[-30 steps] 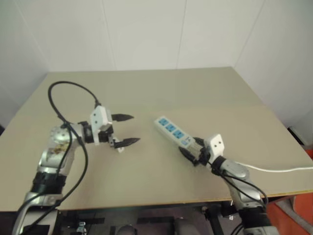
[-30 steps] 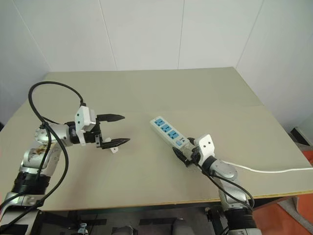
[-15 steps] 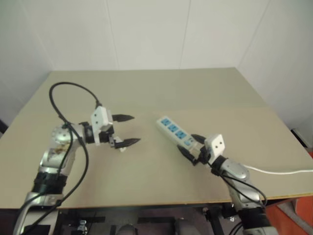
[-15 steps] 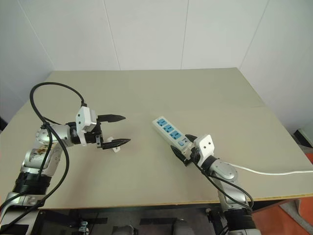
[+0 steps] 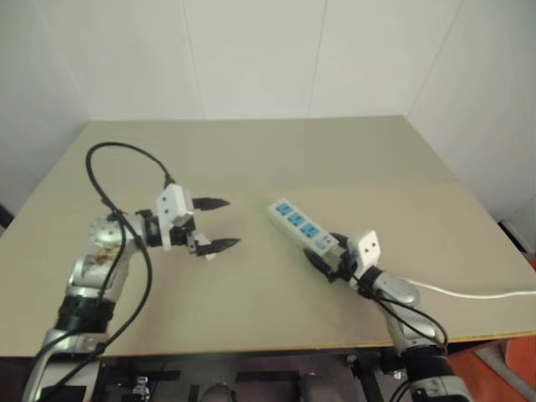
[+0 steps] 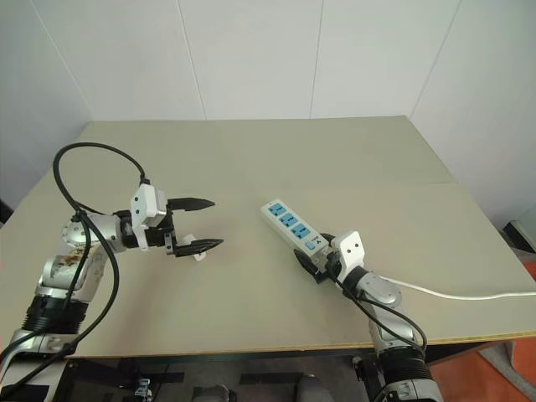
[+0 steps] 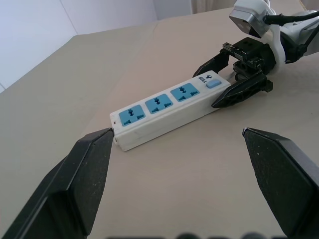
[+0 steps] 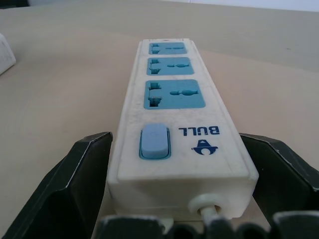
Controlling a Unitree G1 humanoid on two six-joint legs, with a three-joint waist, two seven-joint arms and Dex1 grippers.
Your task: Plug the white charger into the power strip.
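My right gripper (image 6: 316,259) is straddling the switch end of the power strip (image 6: 292,227), fingers open on either side and not yet pinching, the strip's long axis running straight away from that hand toward the table's (image 6: 251,159) middle. My left gripper (image 6: 201,224) is hovering wide open and empty, well to the left of the strip. The white charger (image 6: 196,255) is lying on the table just under that gripper's nearer finger, so my left hand is judged nearer for picking it up.

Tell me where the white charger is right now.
In the head views the white charger lies on the table on the robot's left side, just below the lower finger of the open left gripper, well apart from the power strip.
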